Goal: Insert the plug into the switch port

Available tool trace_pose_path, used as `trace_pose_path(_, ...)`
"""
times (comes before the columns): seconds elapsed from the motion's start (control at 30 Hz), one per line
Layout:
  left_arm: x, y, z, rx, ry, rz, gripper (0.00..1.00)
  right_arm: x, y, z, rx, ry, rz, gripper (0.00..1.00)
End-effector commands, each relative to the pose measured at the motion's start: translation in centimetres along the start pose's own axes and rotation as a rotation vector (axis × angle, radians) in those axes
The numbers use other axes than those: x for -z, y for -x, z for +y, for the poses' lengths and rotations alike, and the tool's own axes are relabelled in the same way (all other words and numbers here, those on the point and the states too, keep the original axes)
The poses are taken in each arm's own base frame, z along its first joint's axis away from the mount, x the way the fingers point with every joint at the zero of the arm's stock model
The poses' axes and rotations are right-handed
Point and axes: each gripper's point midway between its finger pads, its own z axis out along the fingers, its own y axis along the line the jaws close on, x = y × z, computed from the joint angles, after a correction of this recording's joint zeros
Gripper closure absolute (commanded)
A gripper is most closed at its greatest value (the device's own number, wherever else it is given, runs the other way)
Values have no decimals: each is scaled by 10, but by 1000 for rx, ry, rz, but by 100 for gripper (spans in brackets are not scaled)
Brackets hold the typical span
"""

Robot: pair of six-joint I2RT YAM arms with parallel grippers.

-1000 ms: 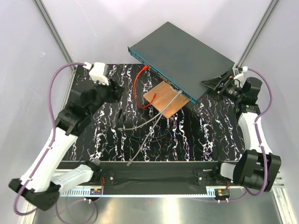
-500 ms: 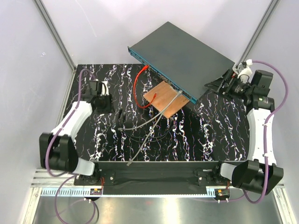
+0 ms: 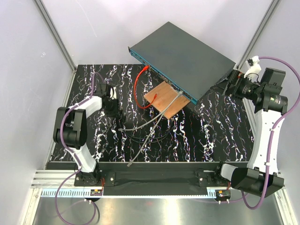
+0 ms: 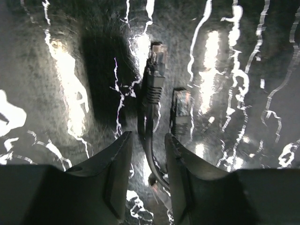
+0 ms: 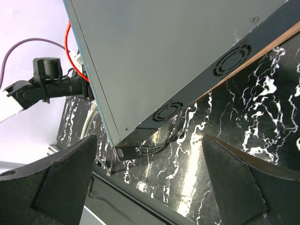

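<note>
The left gripper (image 4: 148,137) had its fingers close together. A black cable (image 4: 151,157) ran through the gap, and I could not tell if they pinched it. The plug (image 4: 155,61) stuck out just past the fingertips, over the black table (image 4: 56,93), with bare room to its left. The right gripper (image 5: 150,183) had its fingers wide apart and held nothing. It was near the right edge of the switch (image 3: 183,56). The switch sat at the far side, well apart from the plug, with its middle over a brown plate (image 3: 164,102).
</note>
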Motion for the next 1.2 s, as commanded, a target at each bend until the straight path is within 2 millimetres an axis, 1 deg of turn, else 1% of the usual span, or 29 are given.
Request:
trace_pose_path(0.0,-3,29,-7,-11,-24,-77,64,7,8,2,53,-17,-12,0)
trace_pose_path(0.07,-7,28,-2,-13,-4,-77,70,7,12,-1,54,-24,-18,0)
trace_pose_path(0.1,-7,30,-1,-13,4,-82,74,7,13,-1,58,-23,-22,0)
trace_pose_path(0.17,-7,33,7,-11,44,-89,78,8,17,0,61,-23,-29,0)
trace_pose_path(0.2,-8,34,10,-14,61,-87,85,8,18,-1,63,-24,-32,0)
trace_pose_path(0.27,-6,39,11,-26,69,-96,94,10,23,1,77,-24,-41,0)
trace_pose_path(0.3,-1,46,8,-26,61,-111,100,10,26,1,83,-29,-45,0)
trace_pose_path(0.37,10,56,1,-24,35,-136,100,13,31,2,97,-35,-51,0)
trace_pose_path(0.4,26,68,-8,-32,10,-179,100,15,32,4,105,-33,-56,0)
trace_pose_path(0.47,47,80,-19,-40,-16,-234,100,18,38,7,123,-34,-74,0)
trace_pose_path(0.5,64,91,-26,-54,-27,-277,100,20,40,10,134,-30,-83,0)
trace_pose_path(0.53,86,100,-35,-80,-39,-333,100,22,43,13,147,-24,-93,0)
trace_pose_path(0.57,101,106,-40,-111,-40,-365,100,22,44,14,152,-21,-96,0)
trace_pose_path(0.6,113,107,-43,-123,-40,-377,100,23,45,17,157,-12,-97,0)
trace_pose_path(0.63,140,119,-52,-158,-56,-442,100,25,48,20,171,-7,-103,0)
trace_pose_path(0.7,164,121,-62,-193,-85,-469,100,26,49,24,179,9,-106,0)
trace_pose_path(0.73,179,125,-66,-214,-94,-505,100,26,51,25,183,16,-110,0)
trace_pose_path(0.77,200,125,-71,-243,-105,-552,100,27,51,28,193,26,-114,0)
trace_pose_path(0.83,222,125,-83,-294,-125,-611,100,27,54,31,196,35,-122,0)
trace_pose_path(0.87,247,127,-90,-348,-129,-670,100,28,55,32,199,39,-125,0)
trace_pose_path(0.9,255,125,-94,-370,-132,-684,100,28,56,33,201,45,-127,0)
trace_pose_path(0.93,264,123,-101,-402,-146,-703,100,28,57,35,203,51,-131,0)
trace_pose_path(1.0,288,117,-111,-505,-131,-753,100,28,59,36,201,57,-135,0)
trace_pose_path(1.03,292,111,-122,-588,-126,-759,100,28,61,37,203,60,-141,0)
trace_pose_path(1.1,302,102,-128,-668,-89,-768,100,27,62,39,200,70,-141,0)
trace_pose_path(1.13,302,94,-139,-746,-87,-764,100,26,64,38,191,74,-141,0)
trace_pose_path(1.17,302,92,-138,-761,-68,-763,100,26,64,38,189,76,-141,0)
